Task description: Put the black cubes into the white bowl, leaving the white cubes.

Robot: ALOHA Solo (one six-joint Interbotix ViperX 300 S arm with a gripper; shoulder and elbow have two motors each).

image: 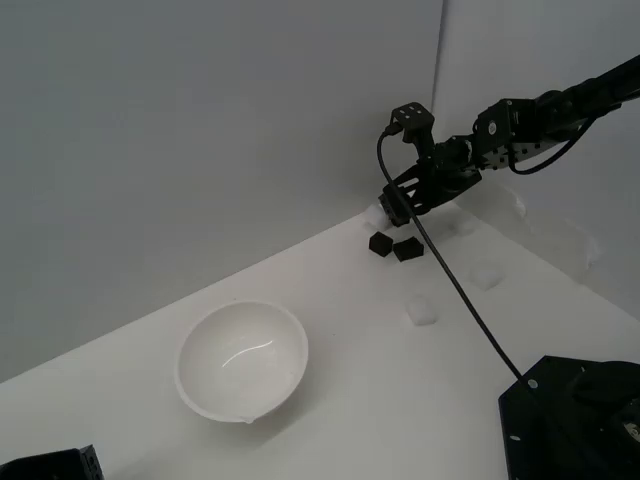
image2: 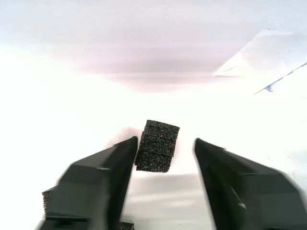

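We work on a plain white tabletop (image: pixel 340 330) that meets a pale wall along its far edge. Our black two-fingered gripper (image: pixel 397 207) sits low near that far edge, and the wrist view shows its jaws spread, with a small matte black foam cube (image2: pixel 157 145) standing between them. One finger (image2: pixel 103 177) lies just beside or against the cube's face, while the other leaves a clear gap, so we judge the gripper to be released and nothing grasped yet. We keep the jaws astride the cube so that closing should trap it squarely across two opposite faces. In the exterior view, two black cubes (image: pixel 380 243) (image: pixel 408 249) rest just beside each other on the tabletop below the gripper; the cube between the jaws is not clearly separable there. The wrist view also shows dark foam corners behind the nearer finger, probably those neighbours. Small rounded white cubes (image: pixel 421 311) (image: pixel 486 277) lie faint against the white surface, apart from the black ones, and they are to remain where they are. The large glossy white hemispherical bowl (image: pixel 241 360) stands well apart from the gripper, toward the exterior view's left and nearer the front edge, and we see nothing in it, so we judge the transfer as not yet begun.
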